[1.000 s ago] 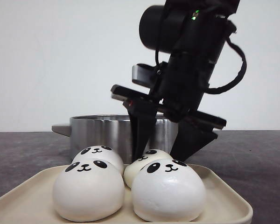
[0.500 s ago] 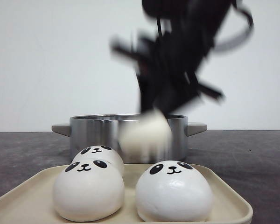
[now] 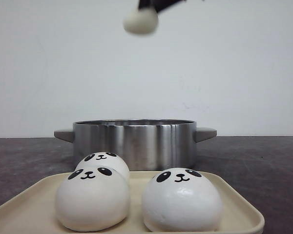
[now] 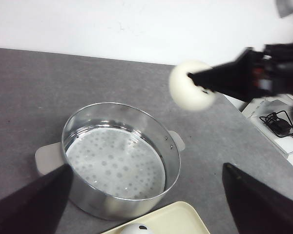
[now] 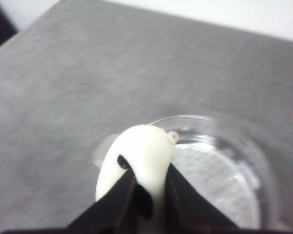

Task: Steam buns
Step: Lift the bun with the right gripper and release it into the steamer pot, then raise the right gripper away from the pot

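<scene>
High above the round stainless-steel steamer pot [image 3: 134, 143], we hold one smooth white panda-faced bun [image 3: 141, 21] in the right gripper [image 5: 145, 192], whose jaws are clamped on it and visibly squeeze its sides. We see the pot standing on the dark grey table [image 3: 263, 161] just behind the cream rectangular tray [image 3: 229, 200], on which the three remaining white dome-shaped buns [image 3: 181, 199] sit with faces forward. The right wrist view places the perforated steaming plate [image 4: 115, 163] below and slightly beyond the held bun, so we judge that the coming move turns on carrying the bun a little farther over the pot mouth, then lowering it straight down. The bun hangs downward from the fingertips with no marked long axis, so its orientation matters little. The left gripper [image 4: 146, 204] hovers near the pot with its dark fingers [image 4: 29, 204] spread wide and grasping nothing; the right arm alone carries the load. We judge that no bun lies in the pot.
</scene>
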Controlling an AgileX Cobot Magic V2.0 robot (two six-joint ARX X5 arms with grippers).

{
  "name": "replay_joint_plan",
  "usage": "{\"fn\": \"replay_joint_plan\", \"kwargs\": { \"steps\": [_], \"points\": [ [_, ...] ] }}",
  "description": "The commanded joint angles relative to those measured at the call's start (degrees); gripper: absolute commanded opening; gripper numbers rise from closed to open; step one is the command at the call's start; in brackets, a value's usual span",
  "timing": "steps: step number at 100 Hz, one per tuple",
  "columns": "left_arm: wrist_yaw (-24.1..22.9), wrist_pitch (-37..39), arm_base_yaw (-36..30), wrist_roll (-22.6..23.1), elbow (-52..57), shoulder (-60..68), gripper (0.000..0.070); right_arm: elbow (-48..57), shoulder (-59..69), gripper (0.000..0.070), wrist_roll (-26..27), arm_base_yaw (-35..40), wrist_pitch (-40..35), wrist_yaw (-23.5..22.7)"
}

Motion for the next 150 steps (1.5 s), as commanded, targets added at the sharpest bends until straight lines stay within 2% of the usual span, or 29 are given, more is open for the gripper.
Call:
{"fn": "replay_joint_plan", "kwargs": {
  "steps": [1, 30, 57, 60, 71, 78, 90, 98, 111, 116, 120, 127, 150],
  "points": [
    [0.26, 0.48, -0.15, 0.42, 0.79, 0.61, 0.0596, 0.57, 4.68, 0.0007, -2.32, -1.11, 0.63, 0.33],
    [0.28, 0.15, -0.15, 0.42, 0.79, 0.94, 0.0596, 0.57, 18.29, 0.0007, -3.76, -5.33, 3.37, 0.35],
    [0.31, -1.09, -0.15, 0.42, 0.79, 0.94, 0.0596, 0.57, 23.96, 0.0023, -3.65, -5.70, 6.69, -0.11],
    [0.31, -1.29, -0.15, 0.42, 0.79, 0.94, 0.0596, 0.57, 24.37, 0.0049, -3.63, -5.70, 6.82, -0.11],
    [0.31, -2.36, -0.15, 0.39, 0.79, 0.94, 0.0596, 0.57, 24.68, 0.0223, -3.61, -6.03, 6.69, -0.11],
    [0.31, -2.93, -0.15, 0.39, 0.79, 0.94, 0.0596, 0.57, 24.76, 0.0270, -3.61, -6.03, 6.73, -0.11],
    [0.31, -2.89, -0.15, 0.39, 0.79, 0.94, 0.0596, 0.57, 24.76, 0.0389, -3.41, -6.47, 6.47, -0.15],
    [0.31, -2.93, -0.15, 0.39, 0.79, 0.96, 0.0596, 0.57, 24.76, 0.0424, -3.02, -6.60, 6.45, -0.15],
    [0.31, -2.95, -0.15, 0.33, 0.79, 0.96, 0.0596, 0.92, 24.20, 0.0421, -2.75, -6.97, 5.57, -0.94],
    [0.31, -3.02, -0.17, 0.15, 0.79, 0.98, 0.0596, 1.36, 23.58, 0.0386, -2.75, -7.04, 4.50, -1.42],
    [0.33, -3.06, -0.17, -0.11, 0.79, 1.11, 0.0596, 1.79, 22.69, 0.0287, -2.78, -7.04, 3.32, -1.70],
    [0.44, -3.45, -0.26, -0.11, 0.79, 1.75, 0.0596, 2.01, 20.26, 0.0000, -3.06, -7.02, 1.75, -2.25],
    [0.70, -6.56, -5.55, -1.62, 0.79, 9.73, 0.0596, 2.01, 5.49, 0.0013, -3.30, -4.59, -3.19, -2.64]
  ]
}}
